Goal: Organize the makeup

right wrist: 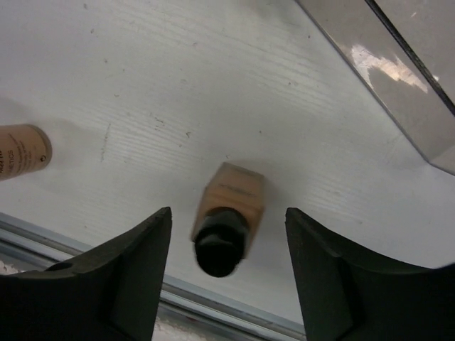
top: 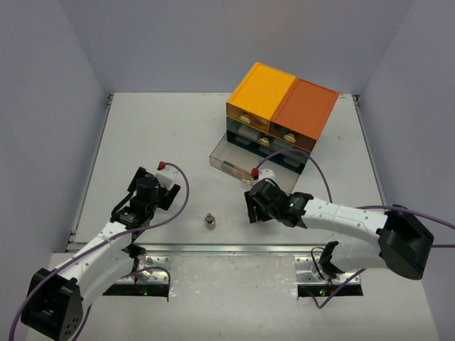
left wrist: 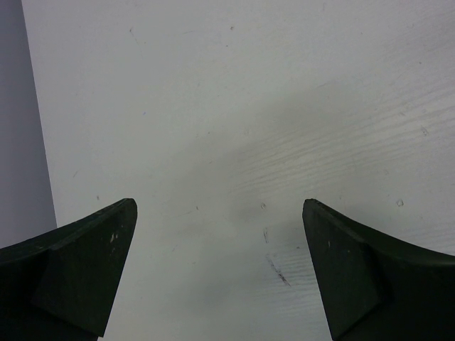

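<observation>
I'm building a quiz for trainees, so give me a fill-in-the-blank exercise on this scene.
On the left gripper the jaws stand ___ over the table.
The bottle between the jaws of the right gripper has a ___ cap.
A second bottle shows at the right wrist view's ___ edge.
Missing: open; black; left.

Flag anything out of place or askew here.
One clear drawer stands pulled out of the chest. A small brown bottle stands loose on the table, outside it. Another bottle sits between the right gripper's open jaws, blurred; whether it is tilted I cannot tell.
</observation>
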Controlling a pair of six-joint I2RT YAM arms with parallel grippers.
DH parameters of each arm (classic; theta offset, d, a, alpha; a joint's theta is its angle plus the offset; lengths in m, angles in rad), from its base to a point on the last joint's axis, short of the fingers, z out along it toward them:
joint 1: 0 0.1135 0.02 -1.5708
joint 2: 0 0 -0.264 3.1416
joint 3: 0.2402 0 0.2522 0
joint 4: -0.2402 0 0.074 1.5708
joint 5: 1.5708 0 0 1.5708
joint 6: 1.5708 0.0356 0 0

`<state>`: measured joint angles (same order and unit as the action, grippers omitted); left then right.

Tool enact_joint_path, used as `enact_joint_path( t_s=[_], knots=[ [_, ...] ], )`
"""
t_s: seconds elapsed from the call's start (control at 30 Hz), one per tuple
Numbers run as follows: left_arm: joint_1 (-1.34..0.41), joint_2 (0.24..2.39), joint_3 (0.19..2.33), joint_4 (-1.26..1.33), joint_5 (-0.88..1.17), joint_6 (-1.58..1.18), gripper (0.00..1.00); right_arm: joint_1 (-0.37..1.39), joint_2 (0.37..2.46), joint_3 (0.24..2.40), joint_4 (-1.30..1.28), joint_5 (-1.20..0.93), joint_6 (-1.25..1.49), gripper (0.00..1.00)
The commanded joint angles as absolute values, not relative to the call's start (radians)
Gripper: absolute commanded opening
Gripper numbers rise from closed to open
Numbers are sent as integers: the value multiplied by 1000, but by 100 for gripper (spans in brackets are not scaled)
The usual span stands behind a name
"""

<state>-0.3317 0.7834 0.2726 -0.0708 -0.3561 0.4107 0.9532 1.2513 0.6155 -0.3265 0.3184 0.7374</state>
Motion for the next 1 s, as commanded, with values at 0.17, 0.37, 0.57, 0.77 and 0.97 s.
enact_joint_path(
  t_s=[0.17, 0.37, 0.57, 0.77, 0.97],
  knots=[
    [-318, 782, 271, -18, -364, 402, 100, 962, 1312, 623, -212, 303, 703, 32],
    [-318, 790, 273, -18, -365, 402, 100, 962, 1257, 638, -221, 270, 622, 12],
    [-318, 801, 276, -18, -365, 402, 100, 961, 1090, 702, -153, 188, 441, 4],
    [-318, 816, 279, -18, -365, 403, 100, 898, 1187, 1109, -441, 369, 228, 3],
    [-317, 816, 279, -18, -361, 403, 100, 825, 1546, 1490, -836, 436, 68, 3]
  ],
)
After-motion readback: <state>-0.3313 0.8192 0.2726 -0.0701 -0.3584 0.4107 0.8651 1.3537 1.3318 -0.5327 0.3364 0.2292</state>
